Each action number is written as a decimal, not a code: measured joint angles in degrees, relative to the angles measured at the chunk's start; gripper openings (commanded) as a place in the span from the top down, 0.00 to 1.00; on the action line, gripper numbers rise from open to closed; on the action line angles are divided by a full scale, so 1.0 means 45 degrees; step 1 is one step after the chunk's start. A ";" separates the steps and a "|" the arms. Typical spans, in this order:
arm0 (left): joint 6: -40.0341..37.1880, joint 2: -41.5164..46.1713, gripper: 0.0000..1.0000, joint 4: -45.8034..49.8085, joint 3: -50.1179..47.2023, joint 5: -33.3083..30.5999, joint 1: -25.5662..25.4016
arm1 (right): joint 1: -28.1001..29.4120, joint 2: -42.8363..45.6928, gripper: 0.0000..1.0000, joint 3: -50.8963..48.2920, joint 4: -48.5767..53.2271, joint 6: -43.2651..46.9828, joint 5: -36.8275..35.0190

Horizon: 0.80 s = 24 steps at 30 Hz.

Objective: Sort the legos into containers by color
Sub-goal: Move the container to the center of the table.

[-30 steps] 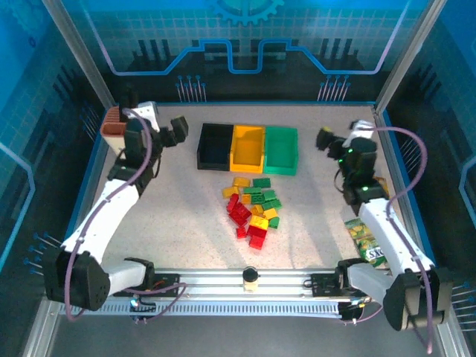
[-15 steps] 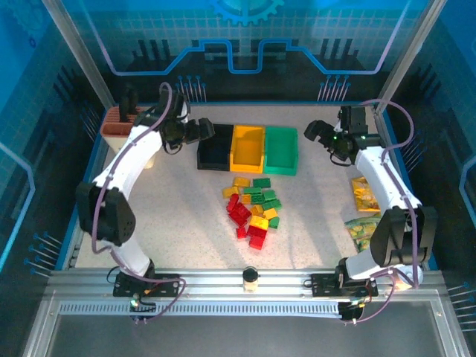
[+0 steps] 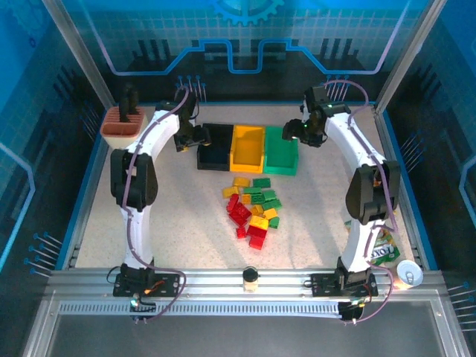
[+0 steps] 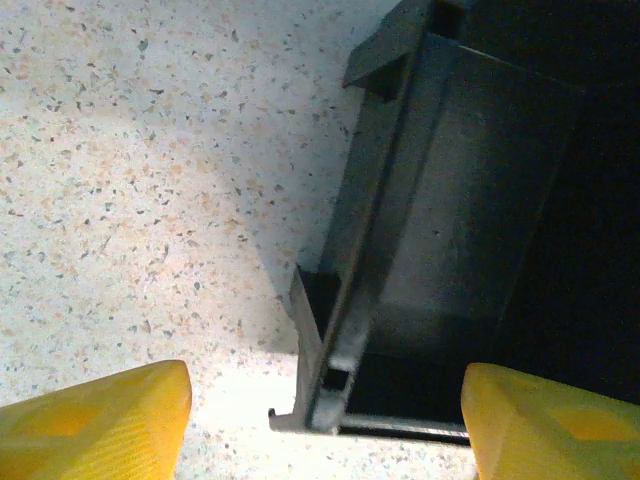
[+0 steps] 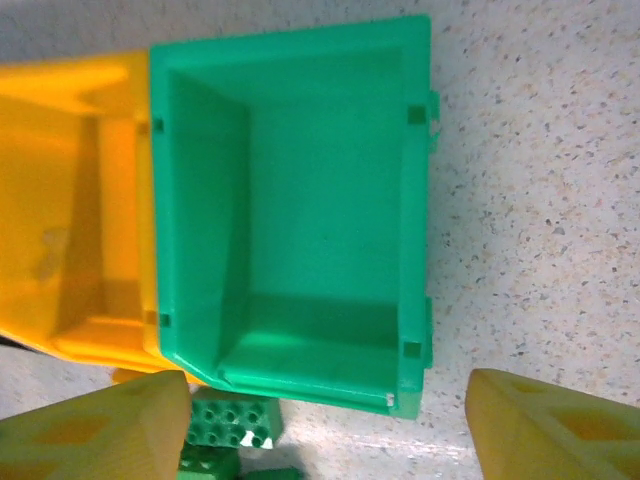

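Legos (image 3: 253, 212) sit piled, unsorted, in front of the bins (image 3: 248, 165); arms have swung in, L gripper (image 3: 198, 137) at black bin (image 3: 217, 149), R gripper (image 3: 293, 134) over green bin (image 3: 282, 152), both jaws apart & empty, so no sorting begun.

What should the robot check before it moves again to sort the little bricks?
1. Three bins upright, side by side: ok, black plastic bin, yellow plastic bin, green plastic bin.
2. Green bin free of bricks: ok.
3. Black bin free of bricks: ok.
4. Jaws apart, nothing held: ok, left gripper and right gripper.
5. A gripper over the pile of small red, yellow and green studded bricks: not ok; the left hangs over the black bin's outer wall, the right over the green bin.
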<state>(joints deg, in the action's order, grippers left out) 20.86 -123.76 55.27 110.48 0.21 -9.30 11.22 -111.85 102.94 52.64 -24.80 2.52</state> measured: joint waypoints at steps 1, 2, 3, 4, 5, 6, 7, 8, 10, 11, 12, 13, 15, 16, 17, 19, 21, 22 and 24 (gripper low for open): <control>0.0005 -0.0112 0.29 -0.0019 0.0015 0.0005 0.0019 | 0.0010 -0.0223 0.31 0.0121 0.0199 0.0107 -0.0126; 0.0005 -0.0199 0.29 -0.0010 0.0044 0.0005 0.0034 | 0.0005 -0.0369 0.32 0.0170 0.0301 0.0131 -0.0194; 0.0010 -0.0282 0.30 -0.0019 0.0073 0.0010 0.0034 | 0.0005 -0.0525 0.33 0.0180 0.0413 0.0199 -0.0364; 0.0019 -0.0364 0.31 -0.0034 0.0117 0.0005 0.0034 | 0.0005 -0.0670 0.35 0.0185 0.0559 0.0219 -0.0544; 0.0034 -0.0437 0.32 -0.0053 0.0165 0.0010 0.0029 | 0.0005 -0.0782 0.35 0.0185 0.0685 0.0238 -0.0699; 0.0034 -0.0515 0.34 -0.0078 0.0214 0.0010 0.0029 | 0.0005 -0.0884 0.36 0.0185 0.0782 0.0248 -0.0874; 0.0044 -0.0607 0.35 -0.0058 0.0296 0.0019 0.0029 | 0.0005 -0.0991 0.36 0.0180 0.0865 0.0243 -0.1025; 0.0039 -0.0695 0.35 -0.0068 0.0403 0.0044 0.0029 | 0.0005 -0.1069 0.37 0.0180 0.0918 0.0243 -0.1122; 0.0039 -0.0952 0.38 -0.0097 0.0690 0.0068 0.0034 | 0.0005 -0.1268 0.41 0.0185 0.0971 0.0228 -0.1146; 0.0034 -0.1064 0.40 -0.0107 0.0797 0.0073 0.0029 | 0.0005 -0.1365 0.43 0.0185 0.0967 0.0214 -0.1137; 0.0029 -0.1190 0.42 -0.0126 0.0899 0.0107 0.0034 | 0.0005 -0.1481 0.46 0.0185 0.0971 0.0204 -0.1132; 0.0024 -0.1316 0.46 -0.0126 0.1001 0.0146 0.0029 | 0.0005 -0.1603 0.47 0.0204 0.0976 0.0199 -0.1132; 0.0015 -0.1535 0.54 -0.0155 0.1117 0.0194 0.0029 | 0.0019 -0.1885 0.50 0.0355 0.1005 0.0185 -0.1127; 0.0019 -0.1651 0.58 -0.0136 0.1200 0.0257 0.0029 | 0.0029 -0.2064 0.54 0.0495 0.1010 0.0194 -0.1132; -0.0015 -0.1744 0.61 -0.0146 0.1277 0.0267 0.0034 | 0.0053 -0.2229 0.56 0.0627 0.1015 0.0160 -0.1132; -0.0024 -0.1933 0.69 -0.0112 0.1501 0.0340 0.0029 | 0.0092 -0.2535 0.63 0.0865 0.1015 0.0131 -0.1132; -0.0039 -0.2059 0.75 -0.0112 0.1632 0.0423 0.0029 | 0.0131 -0.2749 0.67 0.0986 0.1035 0.0107 -0.1132; -0.0049 -0.2074 0.78 -0.0112 0.1642 0.0461 0.0029 | 0.0141 -0.2822 0.69 0.0986 0.1044 0.0107 -0.1141; -0.0325 -0.2074 0.83 -0.0058 0.1642 0.0495 0.0015 | 0.0165 -0.2890 0.74 0.0986 0.1049 0.0063 -0.1239</control>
<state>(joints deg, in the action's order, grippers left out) 19.40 -133.10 55.00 117.86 2.44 -9.23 11.97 -124.86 107.37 57.36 -24.51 -3.05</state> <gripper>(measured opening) 0.211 0.294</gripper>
